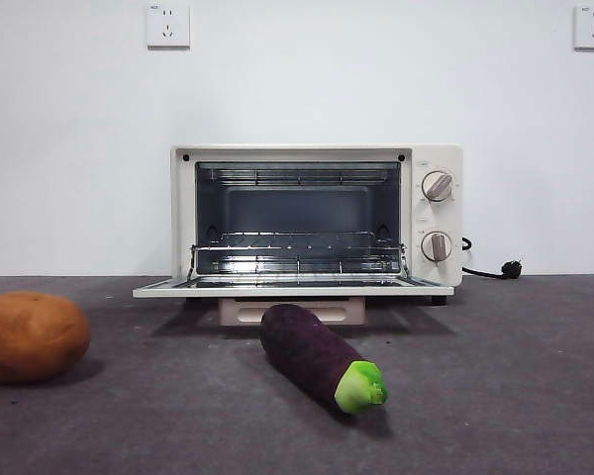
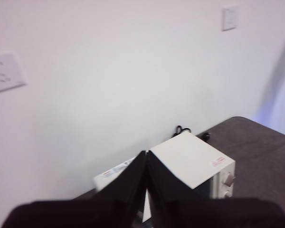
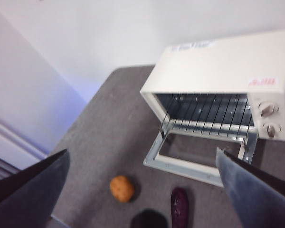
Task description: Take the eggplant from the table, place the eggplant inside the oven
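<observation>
A: Front view. What step is shown?
B: The start, by my reading. The eggplant lies untouched on the surface, just before the oven, green cap toward the camera. The oven door is down and the rack bare. No arm appears here.

A: Left wrist view?
B: The left pincer hangs high with jaws pressed together, holding nothing, above the oven's top; it is moving.

A: Right wrist view?
B: The right pincer is high, jaws spread wide and empty. Below lie the eggplant, the open oven and a potato. A dark round shape beside the eggplant cannot be identified.

A: Next move?
B: Probably a descent by the right pincer to span the eggplant's body across its width, then a lift over the lowered door onto the rack.

A: Obstacles?
B: The potato sits well apart; the door edge is the likely snag.
</observation>
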You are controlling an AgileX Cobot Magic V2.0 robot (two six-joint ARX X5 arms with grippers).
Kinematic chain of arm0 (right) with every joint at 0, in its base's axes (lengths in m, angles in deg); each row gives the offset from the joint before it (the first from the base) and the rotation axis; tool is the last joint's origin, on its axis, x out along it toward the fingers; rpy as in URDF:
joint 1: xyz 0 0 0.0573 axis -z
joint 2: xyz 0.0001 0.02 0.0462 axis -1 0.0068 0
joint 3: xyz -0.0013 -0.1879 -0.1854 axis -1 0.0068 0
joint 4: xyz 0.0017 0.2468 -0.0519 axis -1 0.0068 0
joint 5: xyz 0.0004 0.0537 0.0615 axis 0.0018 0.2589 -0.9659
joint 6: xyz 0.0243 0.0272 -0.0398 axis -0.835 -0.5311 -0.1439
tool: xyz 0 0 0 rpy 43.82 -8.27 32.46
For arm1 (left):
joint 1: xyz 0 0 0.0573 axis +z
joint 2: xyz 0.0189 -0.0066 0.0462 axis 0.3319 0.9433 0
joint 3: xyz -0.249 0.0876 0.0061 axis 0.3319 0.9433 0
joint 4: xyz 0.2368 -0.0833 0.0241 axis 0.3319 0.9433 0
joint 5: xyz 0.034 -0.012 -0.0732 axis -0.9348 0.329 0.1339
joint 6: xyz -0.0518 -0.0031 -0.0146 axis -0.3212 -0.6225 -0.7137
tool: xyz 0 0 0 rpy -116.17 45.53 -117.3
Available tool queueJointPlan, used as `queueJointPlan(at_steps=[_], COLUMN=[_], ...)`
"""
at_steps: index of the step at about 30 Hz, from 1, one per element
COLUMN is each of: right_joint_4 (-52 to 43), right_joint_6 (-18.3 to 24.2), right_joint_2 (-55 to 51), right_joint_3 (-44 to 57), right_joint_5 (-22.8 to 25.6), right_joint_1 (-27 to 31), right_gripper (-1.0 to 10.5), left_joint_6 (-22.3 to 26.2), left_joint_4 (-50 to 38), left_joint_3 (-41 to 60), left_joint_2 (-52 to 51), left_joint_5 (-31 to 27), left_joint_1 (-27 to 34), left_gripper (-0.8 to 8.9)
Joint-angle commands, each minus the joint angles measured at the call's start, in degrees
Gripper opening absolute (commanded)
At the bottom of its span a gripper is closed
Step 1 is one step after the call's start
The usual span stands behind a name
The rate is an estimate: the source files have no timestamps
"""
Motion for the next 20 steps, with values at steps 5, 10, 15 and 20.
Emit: queueJointPlan(at_steps=[5,10,15,20], right_joint_4=[3.7,9.8,10.8,10.6], right_joint_6=[3.0,5.4,6.1,6.1], right_joint_2=[3.3,9.0,15.9,22.1], right_joint_3=[-0.2,-0.2,1.5,7.0], right_joint_5=[6.1,12.5,18.3,24.2], right_joint_1=[-7.1,-14.7,-22.8,-29.2], right_gripper=[5.9,5.9,5.9,5.9], left_joint_6=[1.8,2.5,2.6,3.0], left_joint_4=[1.8,2.5,3.2,3.9], left_joint_3=[-0.1,-0.1,-0.1,0.0], left_joint_2=[-3.6,-6.2,-8.6,-10.6], left_joint_5=[-3.3,-5.7,-5.8,-8.4], left_joint_1=[0.2,0.2,0.2,0.2], left_gripper=[-0.06,-0.05,-0.06,-0.06])
